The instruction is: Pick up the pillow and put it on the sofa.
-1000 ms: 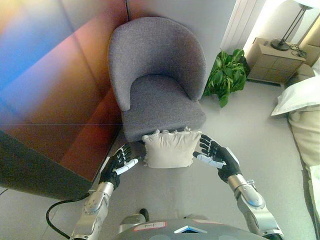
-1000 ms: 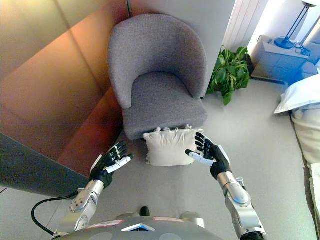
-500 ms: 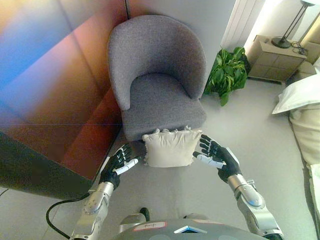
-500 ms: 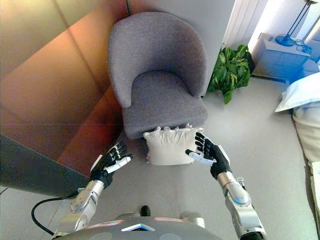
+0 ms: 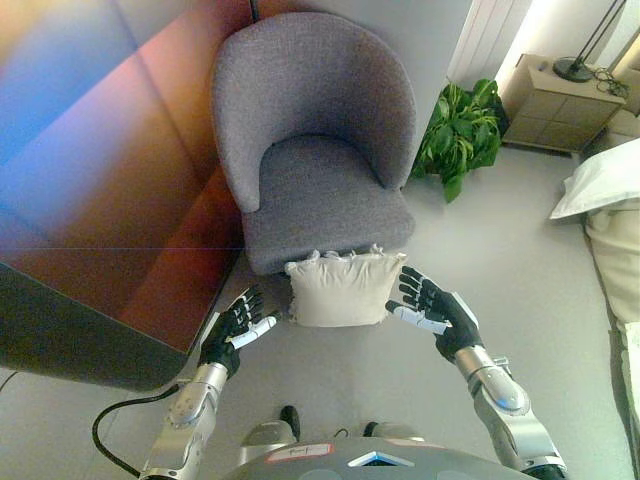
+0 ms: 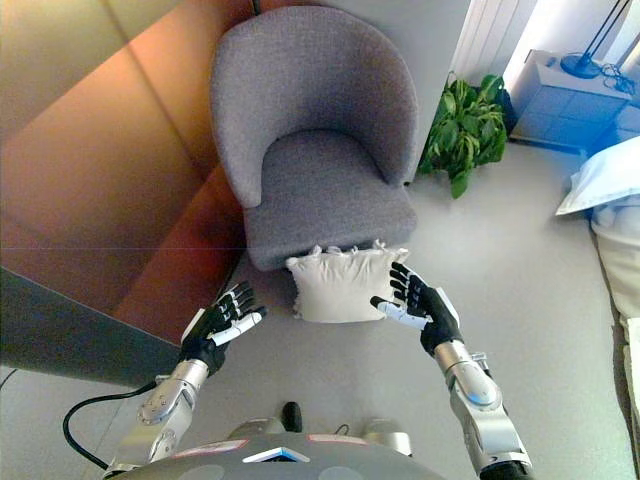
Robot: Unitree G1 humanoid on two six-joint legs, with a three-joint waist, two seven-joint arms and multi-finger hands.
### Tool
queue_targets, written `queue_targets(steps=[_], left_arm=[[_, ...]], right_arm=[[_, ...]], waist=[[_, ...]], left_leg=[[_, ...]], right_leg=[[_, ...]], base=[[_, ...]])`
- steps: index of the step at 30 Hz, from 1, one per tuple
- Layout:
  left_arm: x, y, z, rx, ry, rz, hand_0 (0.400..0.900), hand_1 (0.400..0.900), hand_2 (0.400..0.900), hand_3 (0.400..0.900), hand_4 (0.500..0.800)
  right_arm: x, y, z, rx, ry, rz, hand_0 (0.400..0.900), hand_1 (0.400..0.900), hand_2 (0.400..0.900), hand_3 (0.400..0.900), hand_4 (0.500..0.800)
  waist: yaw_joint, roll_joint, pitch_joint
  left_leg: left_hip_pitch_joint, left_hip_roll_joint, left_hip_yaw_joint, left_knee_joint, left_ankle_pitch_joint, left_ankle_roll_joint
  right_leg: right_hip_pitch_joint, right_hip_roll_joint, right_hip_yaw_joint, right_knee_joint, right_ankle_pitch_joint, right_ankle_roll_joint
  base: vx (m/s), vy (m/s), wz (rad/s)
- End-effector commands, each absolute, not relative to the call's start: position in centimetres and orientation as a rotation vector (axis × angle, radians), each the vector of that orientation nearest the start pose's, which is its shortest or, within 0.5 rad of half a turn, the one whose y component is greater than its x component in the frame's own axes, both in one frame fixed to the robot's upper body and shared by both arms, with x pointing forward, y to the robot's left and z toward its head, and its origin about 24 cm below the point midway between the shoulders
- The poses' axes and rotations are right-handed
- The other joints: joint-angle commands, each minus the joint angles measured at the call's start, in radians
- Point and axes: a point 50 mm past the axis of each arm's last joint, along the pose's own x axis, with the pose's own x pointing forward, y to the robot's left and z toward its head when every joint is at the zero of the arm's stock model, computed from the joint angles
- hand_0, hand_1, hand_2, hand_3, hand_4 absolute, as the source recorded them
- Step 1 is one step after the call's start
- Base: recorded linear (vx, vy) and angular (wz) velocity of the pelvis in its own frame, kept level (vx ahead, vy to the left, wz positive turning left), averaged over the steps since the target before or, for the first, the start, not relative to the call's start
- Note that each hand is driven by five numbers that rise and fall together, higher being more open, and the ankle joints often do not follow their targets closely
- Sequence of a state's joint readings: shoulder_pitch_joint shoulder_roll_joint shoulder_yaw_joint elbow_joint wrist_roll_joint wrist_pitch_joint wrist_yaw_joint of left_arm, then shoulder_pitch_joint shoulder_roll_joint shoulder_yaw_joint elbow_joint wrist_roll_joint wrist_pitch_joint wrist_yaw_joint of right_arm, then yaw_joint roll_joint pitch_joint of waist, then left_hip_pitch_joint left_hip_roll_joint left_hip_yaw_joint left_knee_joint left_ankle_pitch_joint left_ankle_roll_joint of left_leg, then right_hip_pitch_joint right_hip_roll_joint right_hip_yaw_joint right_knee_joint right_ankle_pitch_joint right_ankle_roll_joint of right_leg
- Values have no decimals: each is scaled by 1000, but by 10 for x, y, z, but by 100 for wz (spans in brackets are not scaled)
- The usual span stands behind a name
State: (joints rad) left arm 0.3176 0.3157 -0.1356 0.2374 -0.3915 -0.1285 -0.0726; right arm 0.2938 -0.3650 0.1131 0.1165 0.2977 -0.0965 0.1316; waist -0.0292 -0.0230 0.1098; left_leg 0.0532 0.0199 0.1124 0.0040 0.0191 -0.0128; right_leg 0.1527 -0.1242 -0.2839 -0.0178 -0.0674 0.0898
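A cream pillow [image 5: 340, 288] with a frilled edge stands on the floor, leaning against the front of a grey upholstered armchair [image 5: 315, 150]. My left hand [image 5: 237, 324] is open, just left of the pillow and a little apart from it. My right hand [image 5: 433, 309] is open at the pillow's right edge, fingers spread; touching or not I cannot tell. In the right eye view the pillow [image 6: 345, 284] shows between the left hand [image 6: 220, 323] and the right hand [image 6: 420, 303]. Neither hand holds it.
A dark wooden panel wall [image 5: 110, 180] stands close on the left. A green potted plant [image 5: 460, 130] sits right of the chair, with a bedside cabinet [image 5: 560, 105] and lamp behind it. A bed with white pillows [image 5: 605, 180] is at the right edge.
The whole view has shifted up a little, so the camera moved. The hands stay beside the pillow, both open; the pillow has not moved.
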Motion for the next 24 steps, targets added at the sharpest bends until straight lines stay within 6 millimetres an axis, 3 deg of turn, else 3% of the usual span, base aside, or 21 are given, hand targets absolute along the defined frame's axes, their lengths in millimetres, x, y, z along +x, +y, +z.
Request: queue_targets(steps=[1, 3, 6, 10, 12, 14, 16, 19, 21, 23, 24], left_arm=[[190, 206, -24, -103, 226, -41, 900, 900, 900, 900, 800], [192, 202, -23, -120, 218, -50, 900, 900, 900, 900, 800], [199, 198, -19, -123, 195, -55, 900, 900, 900, 900, 800], [204, 194, -18, -121, 185, -65, 900, 900, 900, 900, 800], [206, 191, -18, -121, 180, -70, 900, 900, 900, 900, 800], [208, 190, -17, -112, 172, -67, 900, 900, 900, 900, 800], [210, 190, -15, -115, 161, -53, 900, 900, 900, 900, 800], [215, 192, -11, -103, 144, -46, 900, 900, 900, 900, 800], [220, 193, -7, -86, 131, -52, 900, 900, 900, 900, 800], [228, 198, 0, -59, 106, -48, 900, 900, 900, 900, 800], [230, 200, 3, -28, 99, -60, 900, 900, 900, 900, 800]], right_arm=[[212, -213, 22, -98, 45, 146, 900, 900, 900, 900, 800], [215, -214, 25, -110, 33, 139, 900, 900, 900, 900, 800], [223, -216, 31, -123, 4, 110, 900, 900, 900, 900, 800], [227, -215, 32, -137, -9, 100, 900, 900, 900, 900, 800], [230, -215, 33, -156, -14, 91, 900, 900, 900, 900, 800], [234, -215, 34, -172, -22, 85, 900, 900, 900, 900, 800], [238, -212, 37, -181, -36, 88, 900, 900, 900, 900, 800], [241, -208, 34, -170, -31, 81, 900, 900, 900, 900, 800], [240, -207, 31, -163, -21, 76, 900, 900, 900, 900, 800], [241, -202, 24, -128, 4, 68, 900, 900, 900, 900, 800], [241, -200, 23, -142, 9, 77, 900, 900, 900, 900, 800]], waist=[[-9, -16, 15], [0, -8, 39], [16, -6, 66], [42, -2, 74], [63, 18, 74], [83, 29, 75], [105, 27, 66], [118, 3, 39], [130, -19, 27], [143, -55, 4], [141, -67, 3]], left_leg=[[-107, 122, -55, 394, -42, -73], [-170, 124, -76, 527, 5, -67], [-269, 71, -94, 585, 31, -66], [-365, 50, -44, 382, 28, -49], [-398, 45, -39, 216, 135, -64], [-421, 42, -35, 106, 194, -87], [-431, 64, -25, 88, 230, -103], [-457, 65, 29, 197, 185, -57], [-476, 60, 24, 260, 155, -46], [-440, 36, 23, 254, 103, 1], [-419, 19, 26, 244, 82, 23]], right_leg=[[-57, 40, 22, 6, 68, -37], [-33, 54, 15, -4, 56, -55], [-4, 45, 7, -21, 48, -55], [8, 45, 10, -31, 38, -39], [34, 68, 17, -47, 28, -29], [66, 77, 26, -61, 12, -17], [109, 66, 36, -68, -16, 0], [176, 27, 30, -47, -77, 8], [183, -1, 20, -17, -98, 15], [141, -61, 29, 154, -54, 29], [99, -81, 42, 268, 7, 36]], base=[[-10, -182, -4], [29, -108, -5], [67, -5, -3], [178, 75, -9], [267, 135, -24], [287, 145, -34], [311, 168, -40], [362, 186, -18], [334, 133, 0], [411, 232, 2], [418, 312, 22]])
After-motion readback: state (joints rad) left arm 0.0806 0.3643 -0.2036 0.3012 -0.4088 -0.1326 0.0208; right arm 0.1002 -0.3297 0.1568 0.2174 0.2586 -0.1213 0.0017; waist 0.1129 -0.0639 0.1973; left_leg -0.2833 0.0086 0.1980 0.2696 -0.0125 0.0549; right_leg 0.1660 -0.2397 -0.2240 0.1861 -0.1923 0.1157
